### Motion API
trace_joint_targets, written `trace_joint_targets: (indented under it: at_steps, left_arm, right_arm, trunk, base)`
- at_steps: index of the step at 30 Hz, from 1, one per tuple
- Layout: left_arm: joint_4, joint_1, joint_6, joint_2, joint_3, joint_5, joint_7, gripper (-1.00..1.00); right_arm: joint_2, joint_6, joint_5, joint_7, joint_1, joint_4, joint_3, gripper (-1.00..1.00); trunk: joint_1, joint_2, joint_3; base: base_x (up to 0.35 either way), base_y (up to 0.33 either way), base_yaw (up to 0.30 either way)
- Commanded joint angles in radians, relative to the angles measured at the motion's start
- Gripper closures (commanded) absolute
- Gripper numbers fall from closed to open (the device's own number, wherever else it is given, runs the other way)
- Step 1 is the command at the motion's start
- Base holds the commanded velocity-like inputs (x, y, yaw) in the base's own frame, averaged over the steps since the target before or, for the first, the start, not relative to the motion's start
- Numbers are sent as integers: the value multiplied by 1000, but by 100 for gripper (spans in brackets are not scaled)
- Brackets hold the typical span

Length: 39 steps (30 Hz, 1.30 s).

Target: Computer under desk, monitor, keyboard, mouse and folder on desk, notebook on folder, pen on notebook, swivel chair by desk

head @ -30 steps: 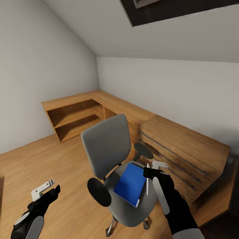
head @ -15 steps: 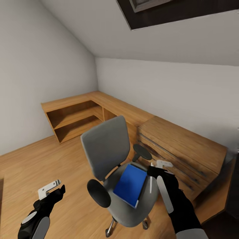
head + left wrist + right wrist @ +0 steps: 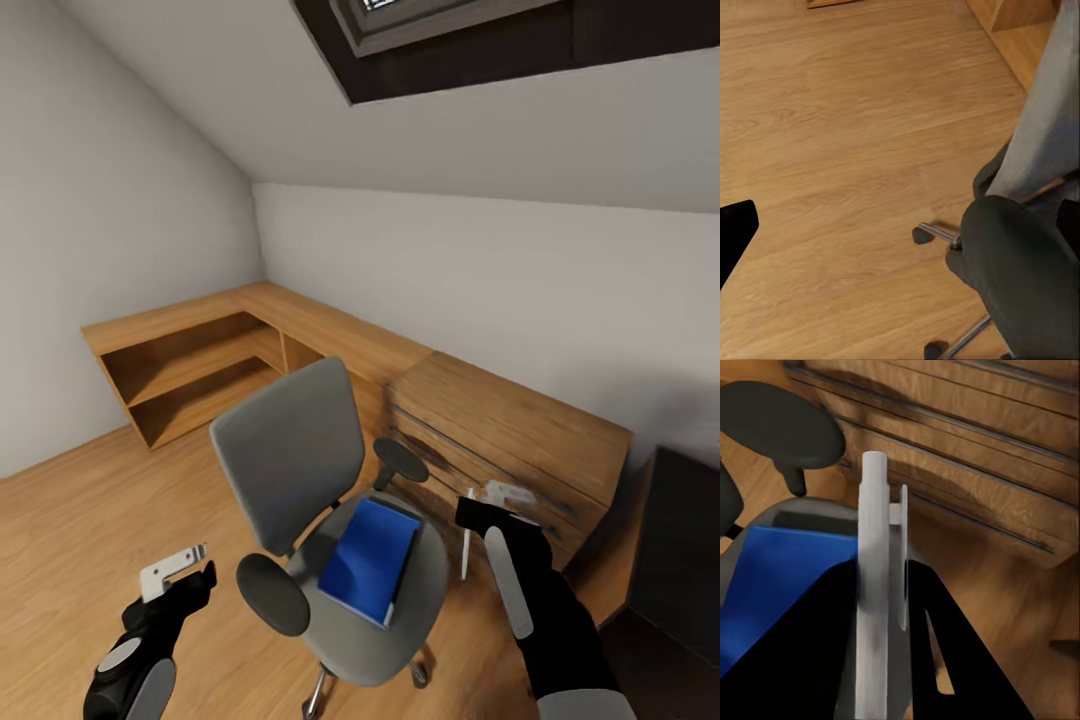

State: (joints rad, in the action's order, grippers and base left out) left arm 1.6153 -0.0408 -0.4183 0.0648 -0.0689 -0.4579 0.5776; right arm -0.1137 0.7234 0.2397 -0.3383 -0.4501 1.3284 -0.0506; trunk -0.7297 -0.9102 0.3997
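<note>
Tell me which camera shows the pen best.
The right wrist view: the pen stands close up, pinched between the right gripper's fingers, clip visible. The head view shows it as a thin white stick beside the chair.

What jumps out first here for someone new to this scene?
The grey swivel chair in the middle of the wooden floor, with a bright blue folder lying on its seat. Just beside it, the right claw is shut on a white pen held upright, in front of the wooden drawer unit. The left claw hangs open over the floor.
</note>
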Motion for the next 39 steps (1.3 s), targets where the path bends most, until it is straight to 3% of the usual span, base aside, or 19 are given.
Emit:
trace_joint_targets:
  at_steps: [1,21,35,39]
  left_arm:
    - [2,-1,-2,1,-6,-8,14,-100]
    - [-3,-1,-2,2,-41,-5,32,-100]
    - [-3,-1,-2,3,-54,-5,33,-100]
    - [-3,-1,-2,3,-54,-4,32,-100]
  right_arm:
    - [-1,2,12,-7,-1,1,-3,100]
    - [0,8,12,-6,-1,38,-60,100]
    - [0,14,12,-5,-1,39,-76,100]
    - [0,14,13,-5,-1,40,-89,100]
  trunk:
    - [4,6,-3]
    - [80,146,-82]
    - [134,244,-136]
    - [134,244,-139]
  base:
    - [0,0,-221]
    - [0,0,-228]
    - [0,0,-241]
    - [0,0,-252]
